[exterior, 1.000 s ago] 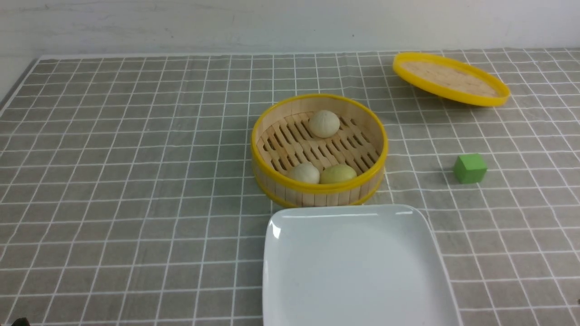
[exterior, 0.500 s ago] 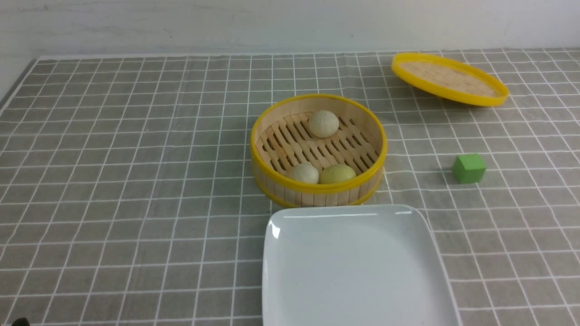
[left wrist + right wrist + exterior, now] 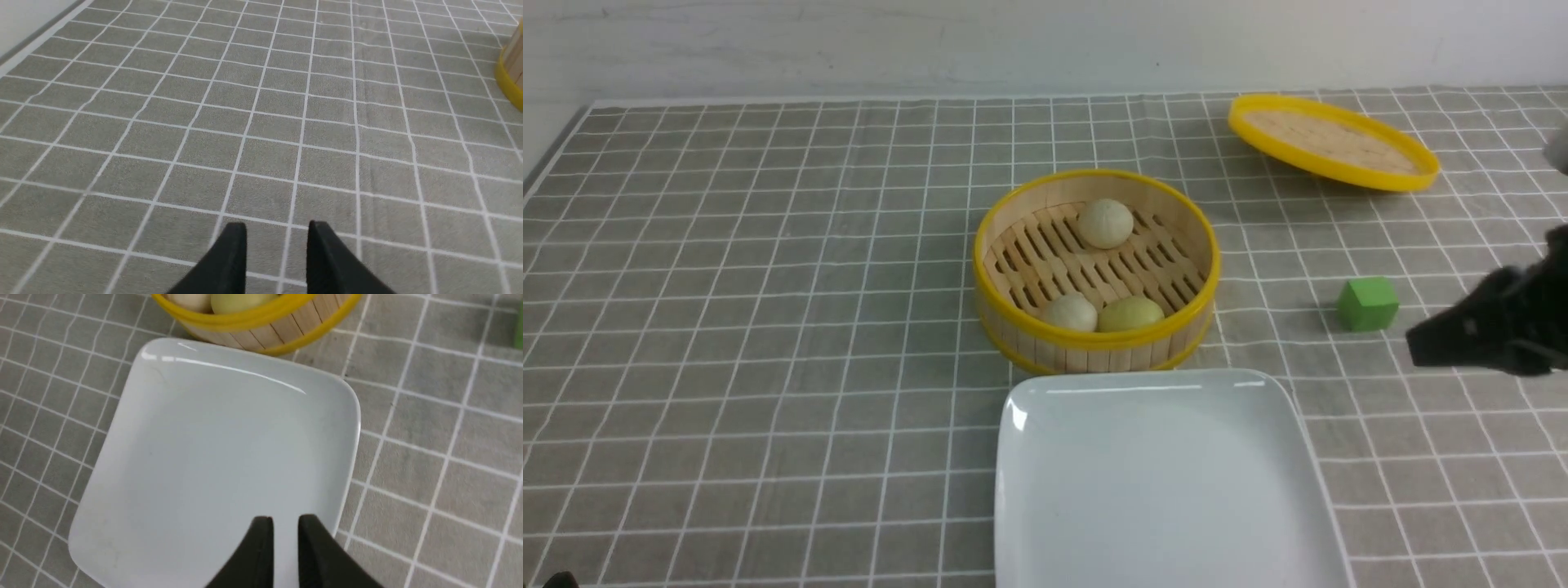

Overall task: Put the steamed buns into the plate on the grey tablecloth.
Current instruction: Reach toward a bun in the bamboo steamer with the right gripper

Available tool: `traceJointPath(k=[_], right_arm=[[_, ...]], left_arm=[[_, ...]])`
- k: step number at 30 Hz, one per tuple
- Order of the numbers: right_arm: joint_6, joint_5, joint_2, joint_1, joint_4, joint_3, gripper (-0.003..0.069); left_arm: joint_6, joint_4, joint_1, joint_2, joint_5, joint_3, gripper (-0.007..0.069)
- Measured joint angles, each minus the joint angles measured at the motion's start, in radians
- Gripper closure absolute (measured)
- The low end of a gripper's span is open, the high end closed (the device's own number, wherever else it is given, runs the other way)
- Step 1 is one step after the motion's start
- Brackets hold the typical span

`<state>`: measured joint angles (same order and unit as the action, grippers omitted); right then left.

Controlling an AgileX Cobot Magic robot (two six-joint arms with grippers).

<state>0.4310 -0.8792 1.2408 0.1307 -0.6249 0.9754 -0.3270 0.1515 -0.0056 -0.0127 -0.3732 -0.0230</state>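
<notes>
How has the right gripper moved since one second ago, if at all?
Yes. The right gripper entered the front view from its right edge, moving left toward the green cube.

a staged lab tabletop: grey tablecloth [image 3: 768,327], bare white wall [image 3: 849,41], green cube [image 3: 1368,304].

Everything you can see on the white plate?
The plate is glossy white, square with rounded corners and a low raised rim, ceramic by the look. It lies flat and empty on the grey tablecloth, just on the robot's side of the bamboo steamer; whether they touch is unclear. Its near edge runs out of the front view.
</notes>
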Motion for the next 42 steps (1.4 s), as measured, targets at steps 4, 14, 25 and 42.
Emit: traceJointPath(k=[4, 14, 25, 42], right_arm=[[0.005, 0.013, 0.139, 0.111, 0.015, 0.126, 0.0461], [-0.190, 0.025, 0.486, 0.258, 0.304, 0.487, 0.0379], [-0.236, -0.051, 0.740, 0.263, 0.376, 0.825, 0.0378], [-0.254, 0.059, 1.156, 0.274, 0.452, 1.228, 0.0381]], left_arm=[[-0.296, -0.378, 0.000, 0.000, 0.141, -0.006, 0.0384], [-0.520, -0.901, 0.000, 0.000, 0.459, -0.006, 0.0384], [-0.224, -0.555, 0.000, 0.176, -0.005, 0.375, 0.0588], [0.226, -0.525, 0.000, 1.132, -0.730, 0.953, 0.0606]])
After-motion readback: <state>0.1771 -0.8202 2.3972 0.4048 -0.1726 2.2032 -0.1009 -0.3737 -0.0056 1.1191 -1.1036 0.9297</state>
